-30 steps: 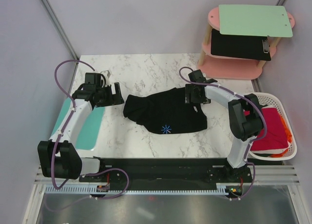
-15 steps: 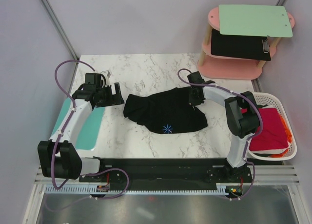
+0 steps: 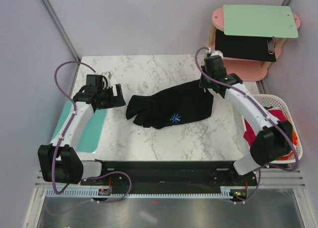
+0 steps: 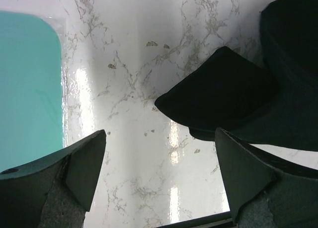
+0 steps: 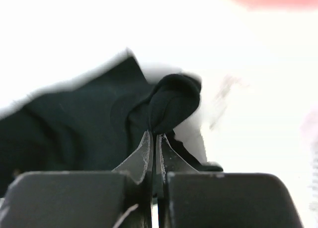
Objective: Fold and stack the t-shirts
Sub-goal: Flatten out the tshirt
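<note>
Holding a pinch of the black t-shirt (image 3: 164, 109) at its 2 o'clock corner, the right fingers (image 5: 141, 156) were pressed all but together, with a rounded fold of dark cloth bunched between the tips. The shirt lay crumpled across the middle of the bench (image 3: 149, 71), drawn out toward that held corner, its 9 o'clock end folded into lobes. The left fingers (image 4: 84, 163) hung wide apart and empty at 9 o'clock of the shirt, just short of a dark flap, with only marble between them. A teal cutting board (image 3: 94, 131) lay under that arm at the bench's 8 o'clock edge.

The red t-shirt (image 3: 276, 133) sat heaped in a white basket (image 3: 273, 97) at 4 o'clock, beside the bench. A scrap of orange fabric (image 3: 294, 138) showed at its outer edge.

Handling, as I judged it:
- Light, limp knit with no stiffness. It would sag and trail from any single pinch and drag on the marble.
- One corner held alone would not spread it.
- The best hold looked to be two matching points, shoulders or hem corners, one per arm, to pull it flat before folding.
- I could not tell which part of the bunched end was sleeve or hem.

Markings:
- One small blue star print (image 3: 175, 118) on the black cloth, near its 6 o'clock edge.
- No lettering, brand or label was readable anywhere.
</note>
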You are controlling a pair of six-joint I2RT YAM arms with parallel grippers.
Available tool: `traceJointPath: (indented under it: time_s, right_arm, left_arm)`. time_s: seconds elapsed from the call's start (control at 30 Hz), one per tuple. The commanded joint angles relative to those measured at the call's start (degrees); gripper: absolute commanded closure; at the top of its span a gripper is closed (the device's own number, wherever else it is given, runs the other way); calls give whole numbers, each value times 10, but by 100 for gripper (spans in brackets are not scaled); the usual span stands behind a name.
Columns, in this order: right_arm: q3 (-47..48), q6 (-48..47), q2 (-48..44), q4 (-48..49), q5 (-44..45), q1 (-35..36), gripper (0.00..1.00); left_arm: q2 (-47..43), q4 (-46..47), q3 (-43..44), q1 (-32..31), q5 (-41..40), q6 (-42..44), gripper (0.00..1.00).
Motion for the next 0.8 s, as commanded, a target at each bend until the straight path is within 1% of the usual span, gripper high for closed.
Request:
traceJointPath:
  time_s: [0.0, 0.07, 0.13, 0.17, 0.23, 0.27, 0.3, 0.33, 0.37, 0.4, 0.43, 0.47, 0.5, 0.53, 0.63, 0.73, 0.77]
  right_arm:
    - [108, -22, -102, -36, 150, -2, 100]
    - [155, -42, -125, -53, 178, -1, 100]
    - [191, -56, -130, -68, 172, -1, 100]
    - [236, -59, -124, -77, 156, -2, 100]
    - [284, -62, -107, -101, 124, 0, 100]
    - [328, -64, -84, -109, 109, 3, 100]
    - [346, -66, -71, -115, 87, 9, 100]
    - [363, -69, -57, -122, 85, 29, 100]
    - [391, -78, -30, -123, 86, 44, 100]
    - [405, -85, -14, -124, 99, 63, 100]
    - [422, -91, 3, -131, 112, 101, 100]
    - [457, -97, 40, -134, 121, 122, 100]
    - [479, -105, 59, -138, 127, 141, 100]
    - [502, -106, 78, -145, 132, 177, 100]
    - [616, -112, 162, -148, 129, 236, 100]
    - [680, -122, 205, -132, 119, 291, 100]
    - [679, -128, 206, -119, 117, 305, 100]
  left_arm:
    - [-24, 13, -1, 3, -32, -23, 3]
    - [-30, 13, 2, 5, -63, -30, 2]
    - [-38, 14, 8, 7, -92, -36, 2]
    - [-39, 13, 12, 10, -115, -37, 2]
    - [-46, 7, 27, 18, -137, -44, 2]
    - [-51, 5, 31, 31, -137, -47, 2]
    - [-55, 3, 39, 37, -136, -53, 2]
    - [-64, 1, 42, 41, -129, -55, 2]
    - [-68, -2, 47, 65, -126, -57, 2]
    - [-69, -4, 57, 73, -123, -56, 2]
    - [-70, -8, 63, 80, -123, -55, 2]
    - [-70, -17, 70, 93, -122, -51, 2]
    - [-69, -21, 83, 98, -126, -47, 2]
    - [-68, -26, 87, 104, -137, -45, 2]
    - [-66, -34, 93, 117, -137, -53, 2]
    - [-63, -31, 82, 121, -141, -56, 2]
    - [-60, -30, 76, 122, -144, -55, 2]
